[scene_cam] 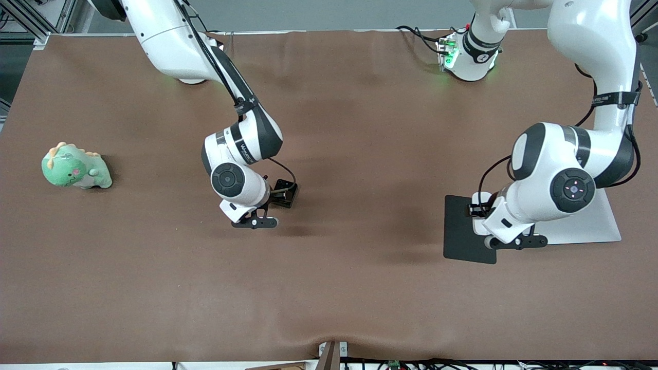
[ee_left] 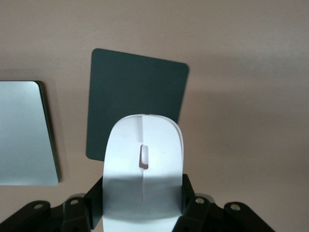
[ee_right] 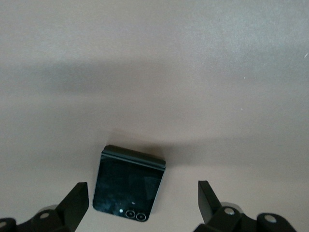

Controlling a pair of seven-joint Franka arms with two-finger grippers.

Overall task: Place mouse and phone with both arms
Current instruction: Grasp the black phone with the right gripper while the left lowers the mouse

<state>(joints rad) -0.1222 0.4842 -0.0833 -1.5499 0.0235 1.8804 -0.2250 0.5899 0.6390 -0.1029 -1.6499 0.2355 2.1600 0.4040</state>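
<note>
Here, the left end effector is clamped on the white mouse and holds it up in the air over the black pad. The pad lies flat on the brown tabletop, just beside a silver slab.

The right end effector hangs over the phone, with its fingers wide apart and nothing between them. The black phone lies flat on the tabletop, near the middle.

A green toy dinosaur sits at the right arm's end of the tabletop, well apart from the phone.
</note>
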